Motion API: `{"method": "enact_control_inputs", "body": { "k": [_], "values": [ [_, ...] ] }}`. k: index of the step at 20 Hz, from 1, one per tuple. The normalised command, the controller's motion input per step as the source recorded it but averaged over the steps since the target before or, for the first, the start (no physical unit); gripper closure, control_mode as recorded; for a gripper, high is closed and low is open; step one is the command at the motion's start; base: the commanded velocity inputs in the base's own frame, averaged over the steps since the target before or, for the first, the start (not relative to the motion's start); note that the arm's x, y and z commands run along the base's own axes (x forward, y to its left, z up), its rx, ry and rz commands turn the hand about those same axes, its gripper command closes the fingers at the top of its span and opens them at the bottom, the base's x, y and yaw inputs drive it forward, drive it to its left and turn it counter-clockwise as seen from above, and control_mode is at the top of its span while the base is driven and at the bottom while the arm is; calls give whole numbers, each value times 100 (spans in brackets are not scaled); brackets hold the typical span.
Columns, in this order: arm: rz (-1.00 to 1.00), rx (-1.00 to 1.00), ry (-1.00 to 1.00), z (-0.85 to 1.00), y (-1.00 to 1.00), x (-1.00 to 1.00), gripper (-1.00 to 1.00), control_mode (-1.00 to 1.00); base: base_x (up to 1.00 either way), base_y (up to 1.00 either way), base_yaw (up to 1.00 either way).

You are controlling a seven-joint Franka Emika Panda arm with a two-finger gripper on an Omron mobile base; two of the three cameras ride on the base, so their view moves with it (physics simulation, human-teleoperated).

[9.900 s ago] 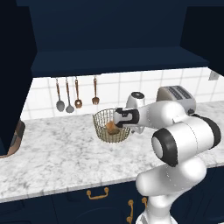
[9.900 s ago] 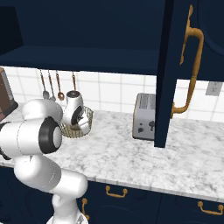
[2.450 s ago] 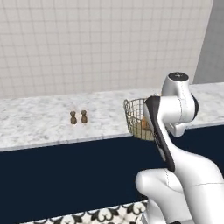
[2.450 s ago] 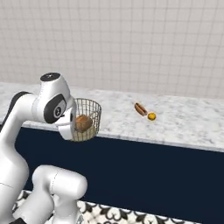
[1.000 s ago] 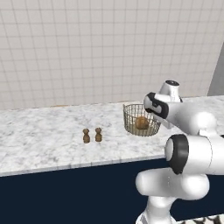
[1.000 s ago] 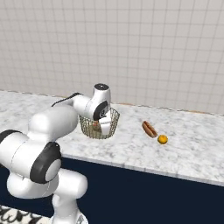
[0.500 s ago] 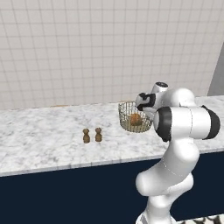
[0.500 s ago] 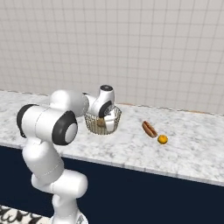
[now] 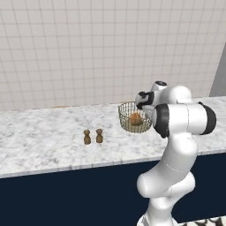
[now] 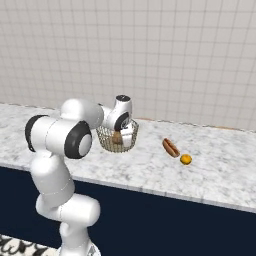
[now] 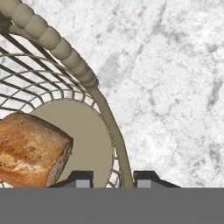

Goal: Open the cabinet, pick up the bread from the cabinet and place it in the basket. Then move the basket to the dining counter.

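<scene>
The round brass wire basket (image 9: 134, 117), golden-brown bread (image 11: 31, 148) inside, sits on the white-grey marble dining counter (image 9: 44, 145) — the two-finger gripper (image 11: 113, 178), slightly parted, straddles its rim — retreat probably comes next.

shakers (image 9: 93, 137): two, brown, stood side by side
hot dog (image 10: 170, 147): lay beside orange (image 10: 186, 159)
wall (image 9: 88, 48): white tiled
</scene>
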Motion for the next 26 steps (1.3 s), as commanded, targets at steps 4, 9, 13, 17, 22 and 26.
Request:
{"method": "enact_control_inputs", "body": {
  "k": [4,9,13,17,22,26],
  "values": [
    [0,0,-2,56,0,-16,-100,-100,0,0,0],
    [0,-1,1,86,5,-76,-100,-100,0,0,0],
    [0,0,0,86,9,-100,-100,-100,0,0,0],
    [0,-1,0,73,15,-100,-100,-100,0,0,0],
    [0,-5,0,68,35,-100,-100,-100,0,0,0],
    [0,-9,-5,60,28,-100,-100,-100,0,0,0]
  ]
}}
